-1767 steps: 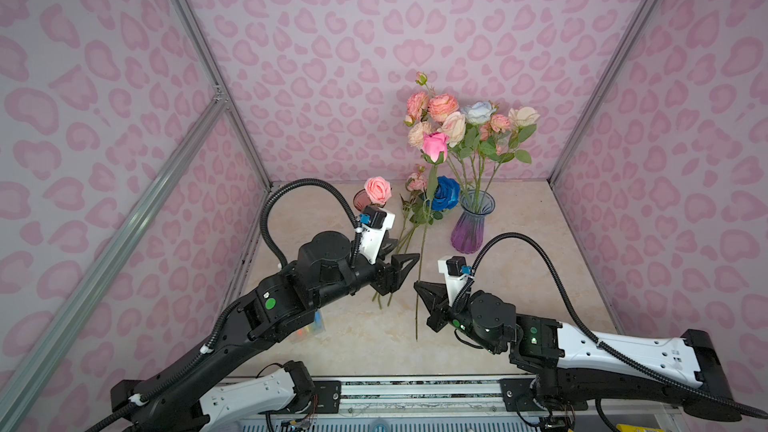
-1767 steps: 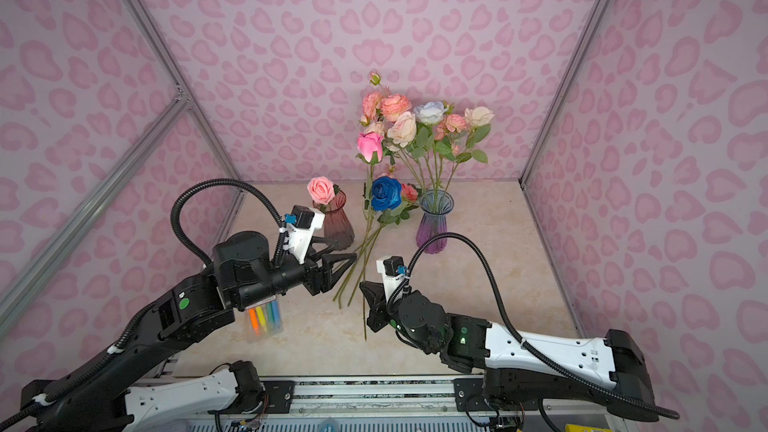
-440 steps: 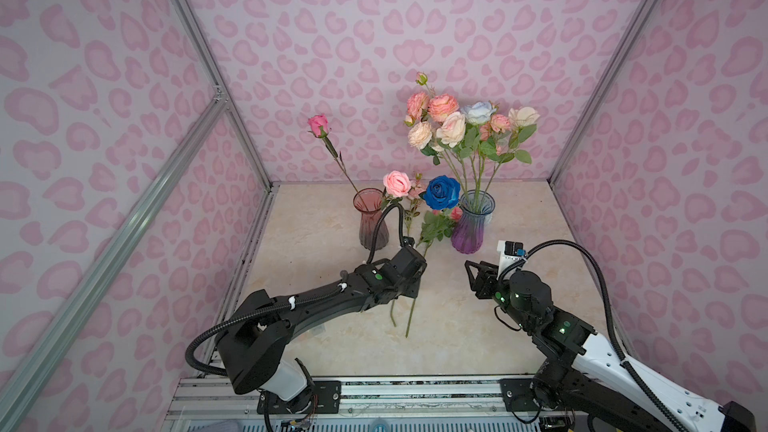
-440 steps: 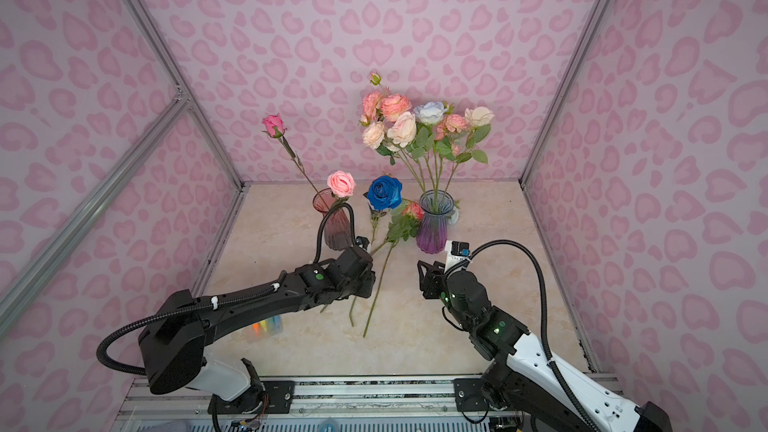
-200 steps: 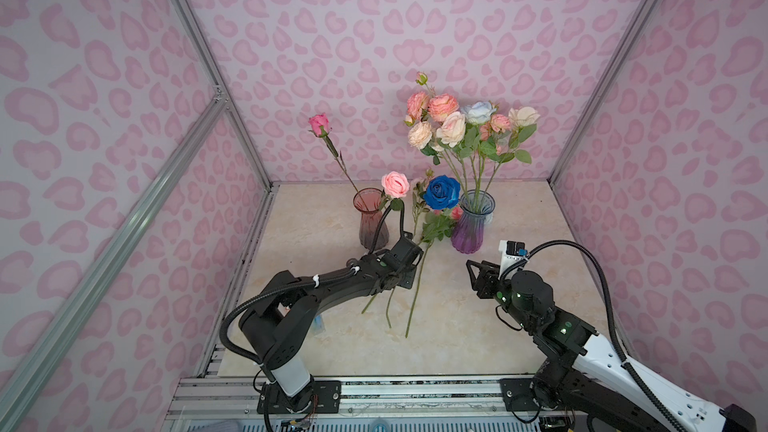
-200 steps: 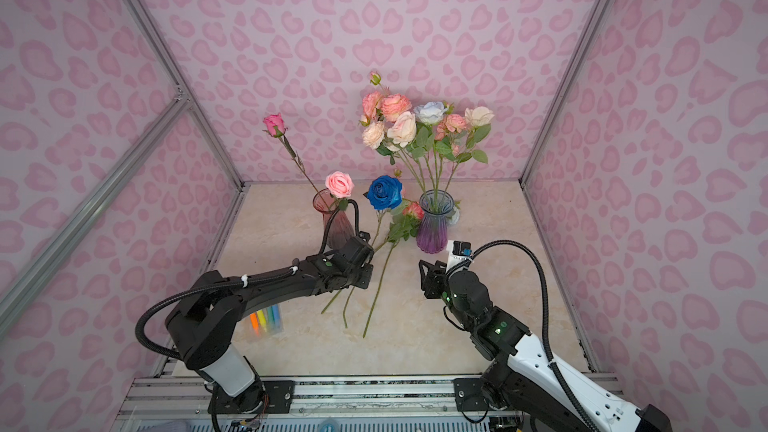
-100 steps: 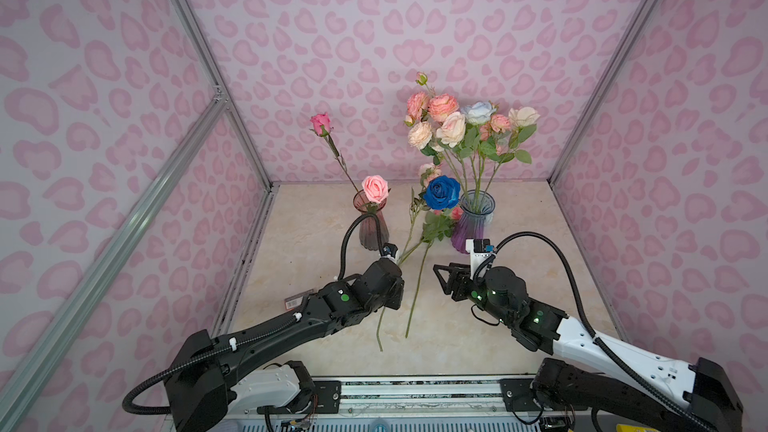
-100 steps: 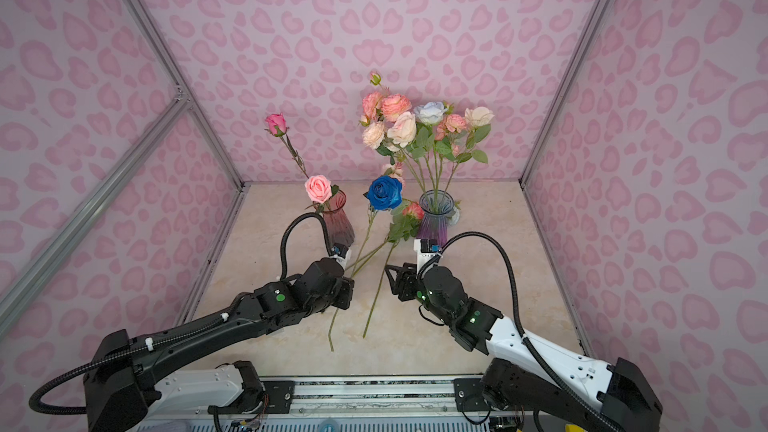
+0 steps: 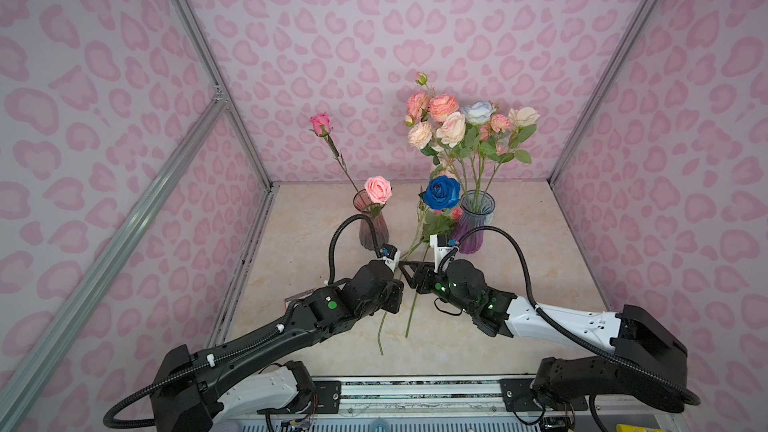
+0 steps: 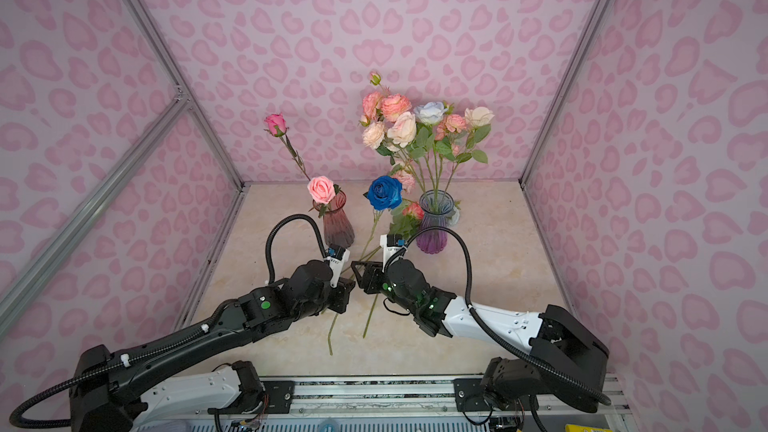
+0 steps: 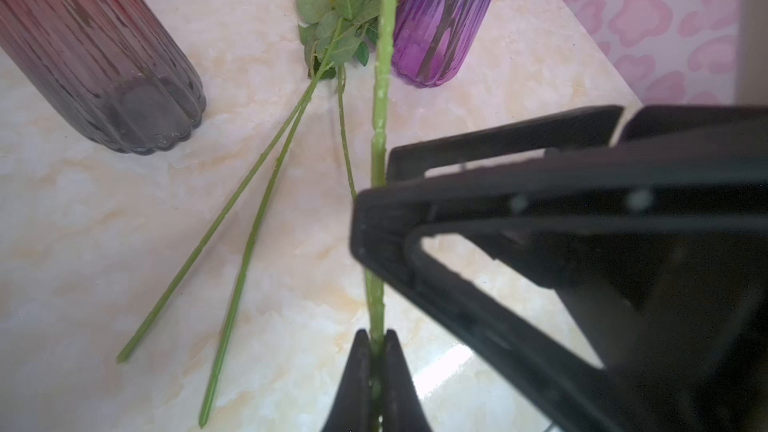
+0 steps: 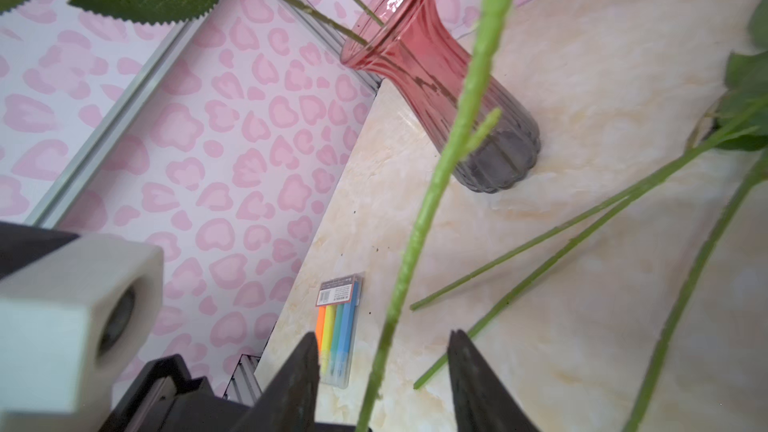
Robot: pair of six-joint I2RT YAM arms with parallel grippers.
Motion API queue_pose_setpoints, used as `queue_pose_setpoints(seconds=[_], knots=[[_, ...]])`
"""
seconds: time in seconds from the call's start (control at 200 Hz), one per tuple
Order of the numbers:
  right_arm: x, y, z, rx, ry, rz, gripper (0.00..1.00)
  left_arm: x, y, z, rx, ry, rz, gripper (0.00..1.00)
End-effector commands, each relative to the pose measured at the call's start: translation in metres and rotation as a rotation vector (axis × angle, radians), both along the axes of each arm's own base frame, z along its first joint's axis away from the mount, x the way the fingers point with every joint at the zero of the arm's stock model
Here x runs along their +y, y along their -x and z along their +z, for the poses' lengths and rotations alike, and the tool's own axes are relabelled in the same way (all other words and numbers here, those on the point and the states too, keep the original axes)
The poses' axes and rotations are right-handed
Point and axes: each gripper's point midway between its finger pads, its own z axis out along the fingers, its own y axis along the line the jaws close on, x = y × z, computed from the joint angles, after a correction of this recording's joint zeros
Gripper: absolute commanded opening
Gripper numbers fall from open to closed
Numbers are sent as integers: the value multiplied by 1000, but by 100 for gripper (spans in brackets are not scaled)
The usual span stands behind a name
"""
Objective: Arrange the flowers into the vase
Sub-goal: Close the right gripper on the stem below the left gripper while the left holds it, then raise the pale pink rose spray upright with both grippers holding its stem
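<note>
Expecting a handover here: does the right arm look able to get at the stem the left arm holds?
Likely yes: the right gripper, fingers open, straddles the stem near the shut left gripper; nothing blocks it.

Your two arms (image 9: 257, 339) run black, with white shells (image 9: 569, 322), looping black corrugated cables (image 9: 332, 249) and green dots (image 9: 331, 305).

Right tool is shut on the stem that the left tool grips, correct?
Not quite. The right tool is open: the right wrist view shows its jaws standing apart on either side of the stem, with a gap on both sides. The left tool does grip that stem.
</note>
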Motion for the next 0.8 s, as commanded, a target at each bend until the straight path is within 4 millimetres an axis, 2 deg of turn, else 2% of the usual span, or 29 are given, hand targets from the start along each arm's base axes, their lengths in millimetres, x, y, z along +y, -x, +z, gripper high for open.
queue_pose_setpoints(seconds=[0.0,0.16,0.285,0.345,0.43,0.465,0.695,0.795], knots=[[10,-1,12,-6,-84,20,38,-7,-1,11,-30,59,-15,4],[15,-1,13,-4,-98,35,16,-7,0,15,-38,77,-13,3],[15,0,13,-10,-92,42,7,-8,1,17,-39,93,-19,4],[14,1,12,-11,-84,44,6,-9,2,18,-36,100,-29,15],[13,3,9,-16,-49,60,5,-9,5,23,-42,104,-47,44],[11,5,6,-17,-25,65,5,-7,7,26,-49,107,-53,49],[-7,30,-15,-22,101,132,5,15,19,64,-139,153,-62,65],[-5,46,-15,-38,147,181,5,12,14,75,-146,171,-66,67]])
